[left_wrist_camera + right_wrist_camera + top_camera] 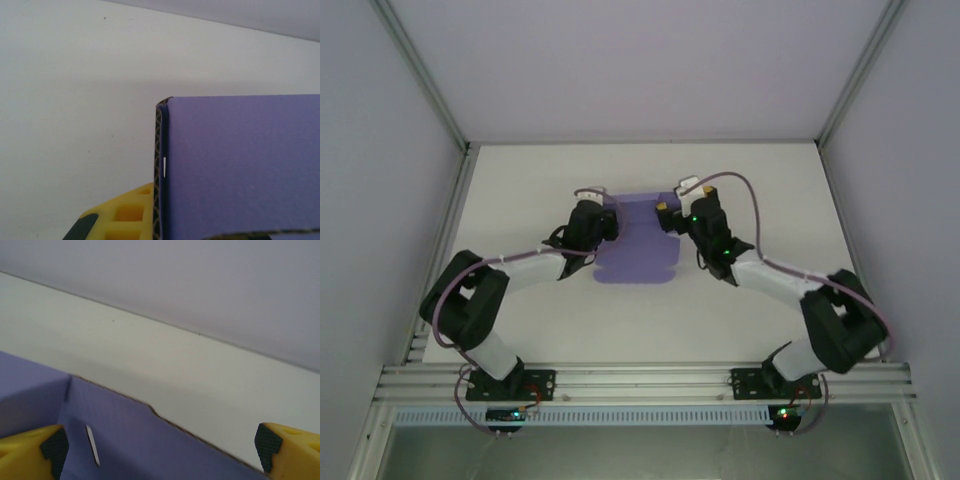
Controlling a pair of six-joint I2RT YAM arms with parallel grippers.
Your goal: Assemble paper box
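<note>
Top view, box: we saw the paper box (638, 250) lying at the middle of the white desk (520, 200), a lavender sheet partly folded, with a scalloped near edge.
Top view, arms: the left end effector (605, 222) sat at the box's left side and the right end effector (672, 212) at its far right corner, both just beside or touching the card.
Left wrist view, grip: the left end effector was closed. One yellow finger (112, 230) lay against the outside of a raised wall. We judged it was pinching that wall, though the other finger was hidden.
Left wrist view, material: the card's face was matt and smooth. A brown fluted edge (158, 165) showed it to be corrugated board, folded to a sharp corner.
Right wrist view, grip: the right end effector stood wide open and held nothing, its jaws astride a purple wall with a small slot (91, 445).
Right wrist view, shape: the wall's top edge was stepped and slightly ragged.
Risk: we judged the upright wall could spring flat if the pinch let go. A hard closure by the open end effector could crush the flutes, and the light box could slide on the smooth desk.
</note>
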